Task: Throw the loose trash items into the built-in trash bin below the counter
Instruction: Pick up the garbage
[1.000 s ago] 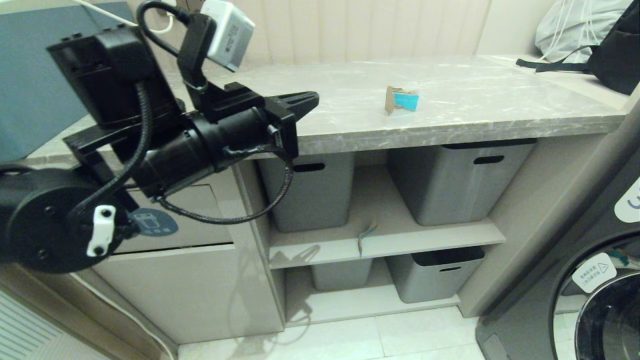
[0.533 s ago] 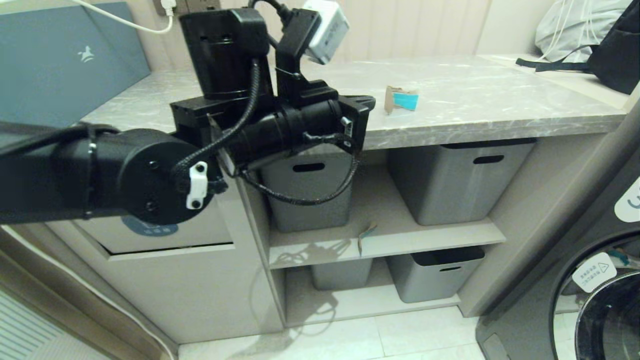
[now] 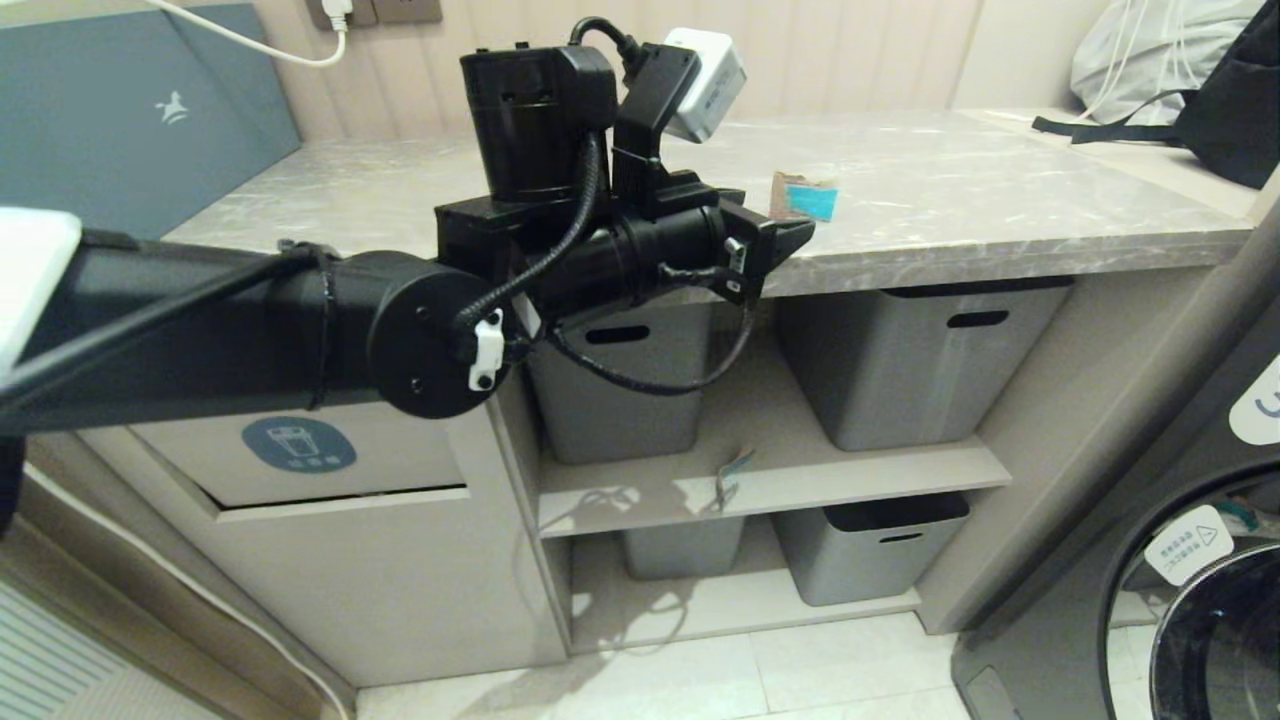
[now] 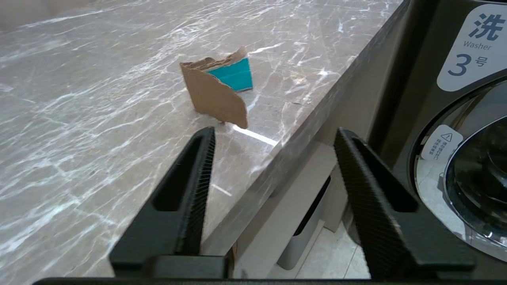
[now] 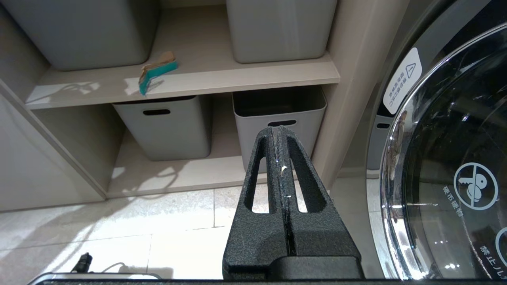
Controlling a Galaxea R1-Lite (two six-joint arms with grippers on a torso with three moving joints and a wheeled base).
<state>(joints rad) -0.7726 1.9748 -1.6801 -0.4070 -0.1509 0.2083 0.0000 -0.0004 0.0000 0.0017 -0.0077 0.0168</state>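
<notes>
Since a second ago the left gripper (image 4: 273, 138) has swung from frame left toward centre and its jaws now stand apart, empty. The cardboard scrap (image 4: 218, 91) stands on the counter (image 3: 1000, 215) just ahead, so pickup appears next. Right gripper (image 5: 280, 132) hangs closed, parked.

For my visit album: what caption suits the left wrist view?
Open left gripper faces a torn cardboard scrap standing on the marble counter.

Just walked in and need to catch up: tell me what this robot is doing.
It is clearing cardboard scraps into the trash bin under the counter. The left claw is open and empty, reaching over the counter edge toward one scrap standing there, not yet touching it. Another scrap lies on the shelf between the grey tubs. The right claw hangs shut and idle, low beside the washer.
</notes>
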